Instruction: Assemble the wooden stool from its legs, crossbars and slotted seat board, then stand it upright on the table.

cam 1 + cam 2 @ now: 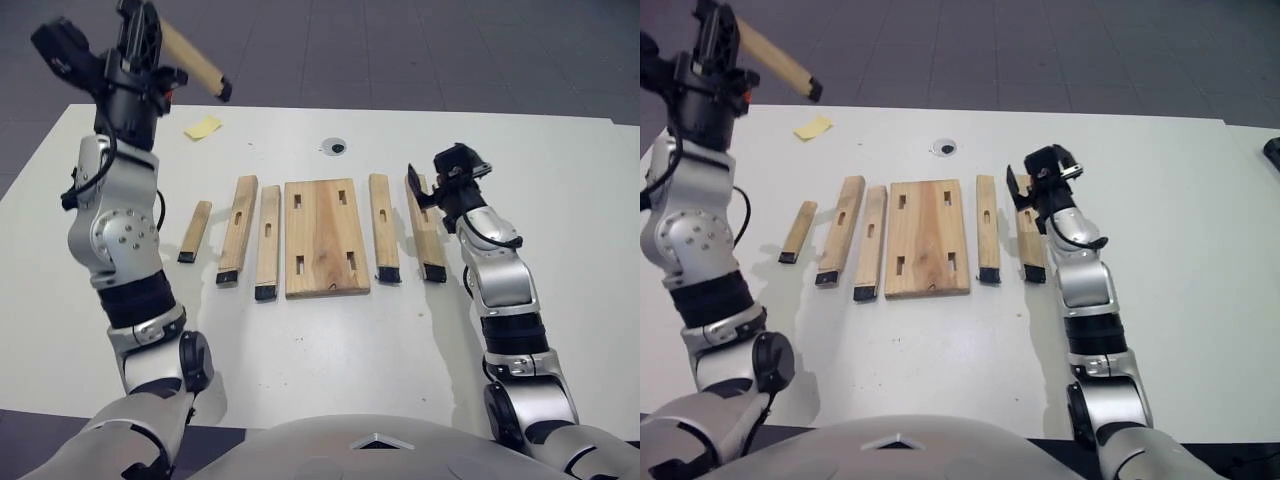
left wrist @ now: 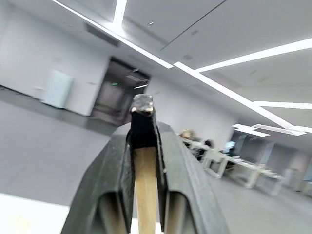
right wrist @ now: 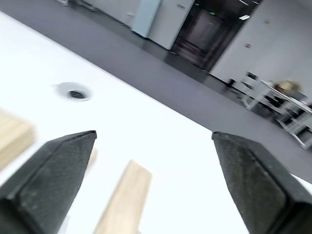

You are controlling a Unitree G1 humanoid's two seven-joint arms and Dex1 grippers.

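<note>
Five pale, black-tipped wooden bars are laid flat beside the rectangular slotted wooden seat board [image 1: 325, 236]: one short bar [image 1: 195, 231] and two slotted long bars [image 1: 238, 229] [image 1: 268, 241] left of it, two more right of it. A sixth bar [image 1: 190, 55] is clamped in the raised left gripper [image 1: 143, 38], beyond the board's far-left side. The right gripper [image 1: 438, 180] is spread open over the outermost right bar [image 1: 428, 235].

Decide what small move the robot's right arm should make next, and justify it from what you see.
Probably move the right gripper away to the right, still open, and leave the rightmost leg on the table. Its jaws stand open over that leg's far end, holding nothing, while the left gripper is shut on another wooden piece, raised above the table.
</note>
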